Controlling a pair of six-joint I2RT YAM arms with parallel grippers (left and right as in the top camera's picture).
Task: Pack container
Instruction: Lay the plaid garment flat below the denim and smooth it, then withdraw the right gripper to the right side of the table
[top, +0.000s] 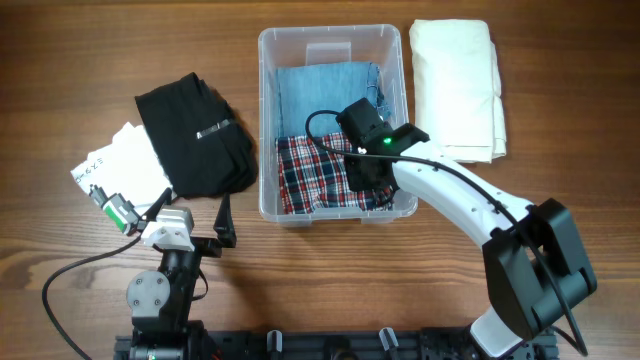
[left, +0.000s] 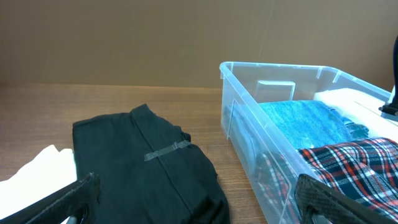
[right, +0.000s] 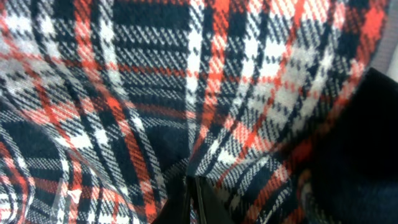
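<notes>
Overhead: clear plastic container (top: 267, 150) on the wooden table (top: 80, 60), centre toward 12 o'clock, long side running 12 to 6. Inside, in the 12 o'clock half, folded blue denim-like cloth (top: 325, 90); in the 6 o'clock half, rumpled red, white and navy plaid cloth (top: 305, 175). Right gripper (right: 196, 198) down inside the container at its 4 o'clock part, over the plaid, jaws pressed together with nothing seen between them. From the right wrist, tips touching or just above the weave, cannot tell which. White arm reaching in from 5 o'clock across the 3 o'clock rim.

Outward at 9 o'clock, just beside the container wall, folded black garment (top: 195, 135), lying partly on a white folded cloth (top: 115, 165) with lettering. At 2 o'clock, just beside the container, folded cream cloth (top: 458, 88). At 7 o'clock, apart from the container, left gripper (left: 199, 208), jaws spread wide, holding nothing, pointing toward 12 with the black garment ahead.
</notes>
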